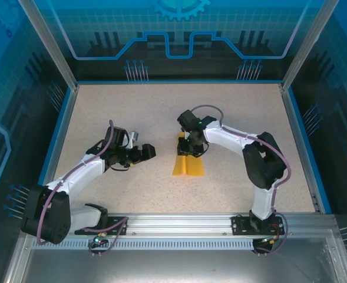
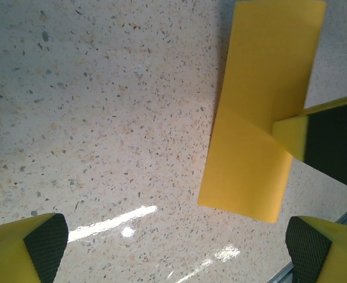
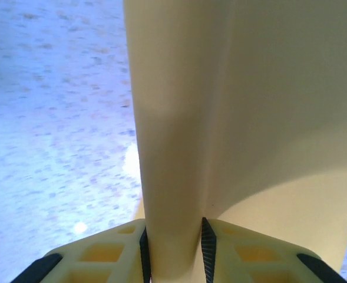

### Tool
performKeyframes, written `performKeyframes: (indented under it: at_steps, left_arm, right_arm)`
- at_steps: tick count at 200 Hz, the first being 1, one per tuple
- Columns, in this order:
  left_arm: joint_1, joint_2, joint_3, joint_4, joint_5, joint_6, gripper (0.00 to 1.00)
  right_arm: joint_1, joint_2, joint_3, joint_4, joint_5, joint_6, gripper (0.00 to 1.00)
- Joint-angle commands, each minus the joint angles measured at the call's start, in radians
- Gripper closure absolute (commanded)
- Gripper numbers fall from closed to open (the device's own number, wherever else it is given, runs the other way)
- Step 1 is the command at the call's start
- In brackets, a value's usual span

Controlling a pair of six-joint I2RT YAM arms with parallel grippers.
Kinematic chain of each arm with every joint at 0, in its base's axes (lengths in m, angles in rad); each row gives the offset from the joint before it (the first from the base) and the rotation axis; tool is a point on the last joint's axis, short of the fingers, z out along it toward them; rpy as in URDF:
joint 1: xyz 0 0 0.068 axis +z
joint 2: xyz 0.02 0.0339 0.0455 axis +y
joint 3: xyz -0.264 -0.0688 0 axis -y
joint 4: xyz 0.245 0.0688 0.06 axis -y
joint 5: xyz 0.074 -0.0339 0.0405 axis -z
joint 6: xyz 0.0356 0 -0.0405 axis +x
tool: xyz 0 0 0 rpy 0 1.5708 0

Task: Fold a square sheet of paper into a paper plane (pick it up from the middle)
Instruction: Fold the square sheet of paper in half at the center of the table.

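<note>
Jaws of the right gripper [image 3: 173, 250] clamp the central ridge of the paper plane [image 1: 188, 166]. Left gripper [image 1: 145, 152] stands wide open beside it, not touching.

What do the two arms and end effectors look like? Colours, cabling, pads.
Both the left arm and right arm: white link shells, black joints and bases, a grey-purple cable looped along each. Both the left end effector and right end effector: black bodies, yellow fingers with black pads; the right's fingers show lattice cut-outs.
</note>
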Motion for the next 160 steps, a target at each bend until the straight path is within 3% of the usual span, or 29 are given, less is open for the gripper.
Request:
performKeyframes:
  at_steps: [1,69,160]
  left_arm:
    - [-0.006,-0.022,0.029,-0.023,0.022,0.018,0.02]
    - [-0.007,-0.049,0.026,-0.013,0.053,-0.003,0.02]
    - [-0.030,-0.054,0.023,0.020,0.077,-0.057,0.01]
  right_arm:
    - [-0.013,-0.074,-0.046,0.110,-0.151,0.044,0.69]
    - [-0.059,-0.181,-0.218,0.393,-0.371,0.146,0.68]
    - [-0.176,-0.139,-0.424,0.480,-0.422,0.115,0.65]
